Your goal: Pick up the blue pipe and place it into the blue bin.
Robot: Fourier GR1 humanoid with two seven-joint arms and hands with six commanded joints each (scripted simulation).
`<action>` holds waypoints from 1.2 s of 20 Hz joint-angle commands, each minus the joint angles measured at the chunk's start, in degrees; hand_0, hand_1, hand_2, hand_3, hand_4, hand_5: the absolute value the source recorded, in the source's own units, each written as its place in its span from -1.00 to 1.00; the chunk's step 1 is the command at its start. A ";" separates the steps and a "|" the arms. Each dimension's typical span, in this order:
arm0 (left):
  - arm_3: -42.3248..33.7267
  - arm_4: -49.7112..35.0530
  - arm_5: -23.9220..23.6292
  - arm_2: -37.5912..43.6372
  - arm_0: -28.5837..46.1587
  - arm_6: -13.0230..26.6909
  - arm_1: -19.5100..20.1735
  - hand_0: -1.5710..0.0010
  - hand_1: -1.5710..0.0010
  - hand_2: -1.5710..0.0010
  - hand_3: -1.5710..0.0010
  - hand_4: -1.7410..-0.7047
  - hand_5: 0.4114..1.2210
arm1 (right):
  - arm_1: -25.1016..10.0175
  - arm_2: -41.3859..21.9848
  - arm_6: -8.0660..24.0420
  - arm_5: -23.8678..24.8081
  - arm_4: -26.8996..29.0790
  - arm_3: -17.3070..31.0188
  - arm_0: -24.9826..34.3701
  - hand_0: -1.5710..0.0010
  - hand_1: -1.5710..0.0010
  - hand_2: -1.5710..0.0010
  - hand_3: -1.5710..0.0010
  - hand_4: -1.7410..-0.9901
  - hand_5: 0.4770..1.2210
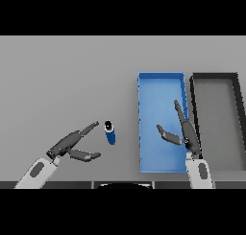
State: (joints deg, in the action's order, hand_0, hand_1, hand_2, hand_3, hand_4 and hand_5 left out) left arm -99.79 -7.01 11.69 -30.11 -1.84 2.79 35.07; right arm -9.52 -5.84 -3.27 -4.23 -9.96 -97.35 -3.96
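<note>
A: Where is the short blue pipe with the dark open end (110, 132) right now?

B: It stands upright on the flat grey table (62, 85), a little left of the frame's centre and in the lower half. Its dark mouth points upward, and the blue body runs down from it. It sits just to the left of the shallow rectangular blue bin (161, 85), apart from the bin's left wall, not inside it.

A: And the left hand (72, 144)?

B: It comes in from the lower left of the frame, on a white and grey arm. The fingers are stretched out toward the pipe, their tips just beside its upper end; I cannot tell whether they touch it. The thumb spreads out below, pointing right, near the pipe's lower end but apart from it. So the hand is spread wide and grasps nothing.

A: The right hand (186, 133)?

B: It rises from the lower right of the frame and shows over the right part of the blue bin. Its fingers are straight, pointing up the frame along the bin's right wall, and the thumb sticks out to the left over the bin's floor. It is relaxed and holds nothing.

A: Anything else on the table?

B: A dark grey rectangular bin with a black rim (214, 76) stands just beside the blue one, at the right edge of the frame.
</note>
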 commanded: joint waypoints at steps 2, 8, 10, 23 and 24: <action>1.08 1.26 -0.26 -1.50 -0.60 -0.56 -2.31 1.00 1.00 1.00 1.00 0.19 -0.85 | -0.09 0.02 0.45 -0.20 0.08 0.10 0.14 1.00 1.00 1.00 1.00 0.41 -0.75; 8.17 3.93 -2.84 -3.22 -4.89 -2.05 -10.83 1.00 1.00 1.00 1.00 0.18 -0.81 | 0.05 0.37 -0.13 -0.65 0.99 -0.17 -1.32 1.00 1.00 1.00 1.00 0.43 -0.79; 11.10 3.72 -2.94 -3.08 -5.87 -3.01 -12.95 1.00 1.00 1.00 1.00 0.19 -0.80 | 0.03 0.70 -0.40 -0.80 1.68 -0.67 -1.52 1.00 1.00 1.00 1.00 0.42 -0.80; 20.93 0.28 -3.09 -2.16 -8.81 -7.41 -23.66 0.77 0.48 0.26 0.25 -0.15 -0.08 | -0.33 0.97 -0.90 -0.59 1.07 0.43 -1.22 1.00 1.00 1.00 1.00 0.46 -0.78; 21.05 -0.31 -3.20 -1.86 -8.94 -7.82 -24.28 0.47 0.18 0.01 0.01 -0.31 0.14 | -0.15 1.02 -0.75 -0.25 0.89 0.57 -1.33 1.00 1.00 1.00 1.00 0.47 -0.78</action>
State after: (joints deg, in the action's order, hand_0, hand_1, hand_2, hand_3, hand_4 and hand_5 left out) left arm -78.74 -7.34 8.47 -31.97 -10.79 -5.05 10.76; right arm -9.67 -4.83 -3.98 -4.49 -9.08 -96.78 -5.29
